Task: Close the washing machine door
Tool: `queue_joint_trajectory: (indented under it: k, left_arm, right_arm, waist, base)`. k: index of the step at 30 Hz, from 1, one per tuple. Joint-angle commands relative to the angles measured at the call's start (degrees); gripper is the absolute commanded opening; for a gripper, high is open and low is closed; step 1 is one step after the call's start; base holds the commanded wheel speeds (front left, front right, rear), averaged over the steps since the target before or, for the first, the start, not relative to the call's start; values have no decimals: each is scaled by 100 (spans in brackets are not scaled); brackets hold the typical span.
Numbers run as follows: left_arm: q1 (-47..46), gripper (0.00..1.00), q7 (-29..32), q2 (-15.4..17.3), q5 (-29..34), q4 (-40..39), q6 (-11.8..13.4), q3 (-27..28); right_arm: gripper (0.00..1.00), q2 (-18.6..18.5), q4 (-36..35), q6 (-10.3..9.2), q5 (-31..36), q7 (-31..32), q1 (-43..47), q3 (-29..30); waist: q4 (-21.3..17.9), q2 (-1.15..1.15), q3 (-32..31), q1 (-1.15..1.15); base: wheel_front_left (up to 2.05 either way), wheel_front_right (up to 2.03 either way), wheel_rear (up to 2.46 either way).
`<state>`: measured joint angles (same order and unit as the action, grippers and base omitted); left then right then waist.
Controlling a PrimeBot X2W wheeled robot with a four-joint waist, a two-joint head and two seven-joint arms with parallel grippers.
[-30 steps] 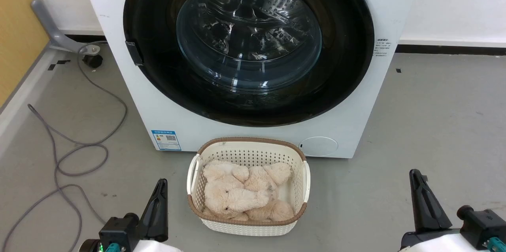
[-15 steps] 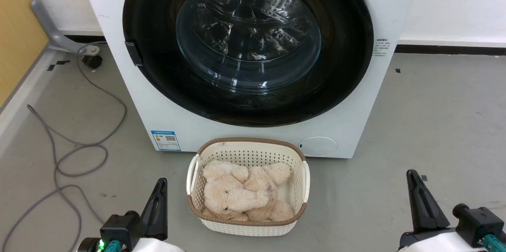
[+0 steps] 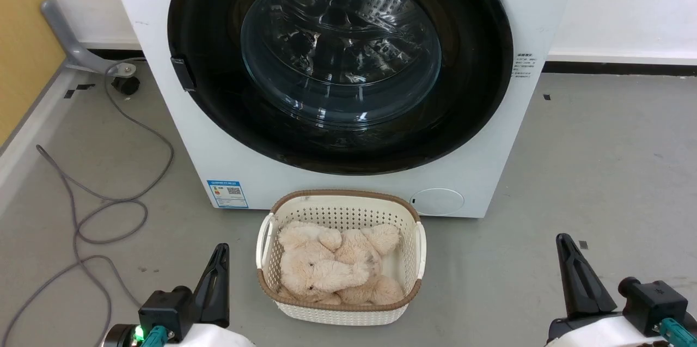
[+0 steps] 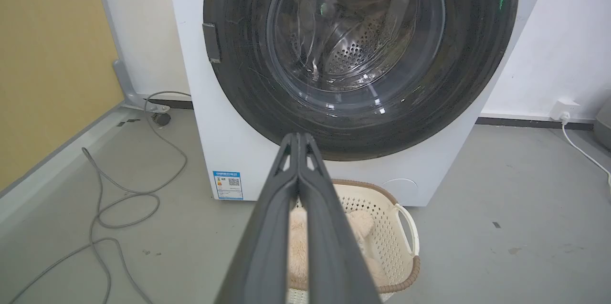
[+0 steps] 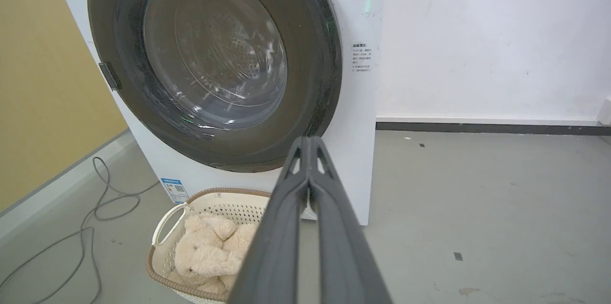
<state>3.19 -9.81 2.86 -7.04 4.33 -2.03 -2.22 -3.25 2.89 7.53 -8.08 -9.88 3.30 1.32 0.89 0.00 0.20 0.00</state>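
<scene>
Squarely ahead, the grey floor (image 3: pixel 599 162) is running back to a white wall, and the white front-loading washing machine (image 3: pixel 256 172) is standing on it at the far side. The round black washing machine door (image 3: pixel 474 74) is sitting flat against the machine's front, covering the opening, with its small latch handle (image 3: pixel 182 72) on the left edge. The bulging glass window (image 3: pixel 340 47) at the door's centre is showing the perforated steel drum behind it. Nearer, just in front of the machine, a white plastic basket (image 3: pixel 337 314) with a brown rim is resting on the floor, and beige plush toys (image 3: pixel 326 271) are lying heaped inside it. The left gripper (image 3: pixel 221 249) is hovering low at the near left of the basket and the right gripper (image 3: pixel 561 239) at the near right, well apart from the door and pointing towards the machine. In the wrist views each one's two long dark fingers are lying pressed together, pinching nothing. A grey cable (image 3: pixel 146 216) is looping over the floor to the left. Low on the machine's front, a round cap (image 3: pixel 437 201) is sitting to the right and a small blue sticker (image 3: pixel 227 193) to the left.
</scene>
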Motion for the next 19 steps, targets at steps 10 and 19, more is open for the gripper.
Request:
queue_joint_trajectory:
  k: [10,19]
  left_arm:
    - [-119,0,143,1,135,-83,52,44]
    - [-144,0,248,1,206,-127,71,67]
  right_arm:
    - [0,16,-80,-2,140,144,-125,-26]
    - [0,18,-106,-2,223,250,-151,-40]
  waist:
    - [-12,0,-3,0]
    - [-21,0,-5,0]
  base:
    - [0,0,0]
    - [0,0,0]
